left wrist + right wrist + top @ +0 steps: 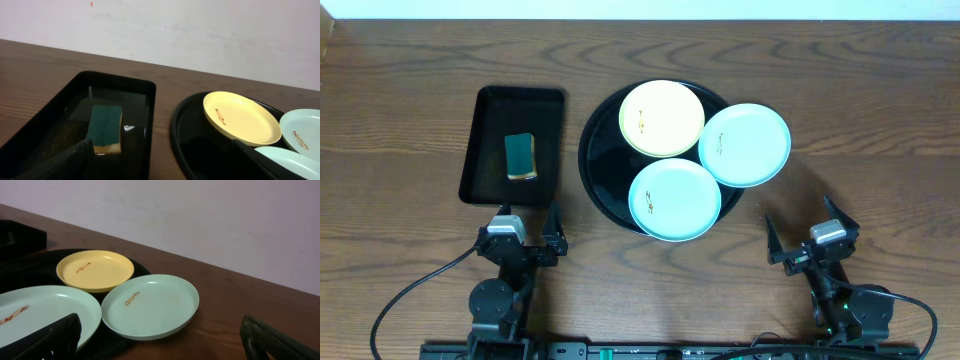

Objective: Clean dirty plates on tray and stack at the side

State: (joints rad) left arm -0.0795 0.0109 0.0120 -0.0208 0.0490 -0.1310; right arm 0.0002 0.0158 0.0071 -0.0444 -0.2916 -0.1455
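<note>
The round black tray (pixel 603 165) sits mid-table on the wooden table (pixel 410 90) and carries 3 plates, each with a small brown smudge. The pale yellow plate (pixel 662 118) lies at the far side, inside the rim. The right mint-blue plate (pixel 744 145) hangs out over the tray's right rim, and the near mint-blue plate (pixel 674 198) overhangs its near rim; the 3 crowd together, edges meeting. Just left of the tray, a rectangular black tray (pixel 480 150) holds a green-and-yellow sponge (pixel 521 156), directly ahead of the left gripper (pixel 528 222). The right gripper (pixel 805 225) waits near the table's front edge, apart from the plates. Both grippers stand spread wide, grasping nothing.
</note>
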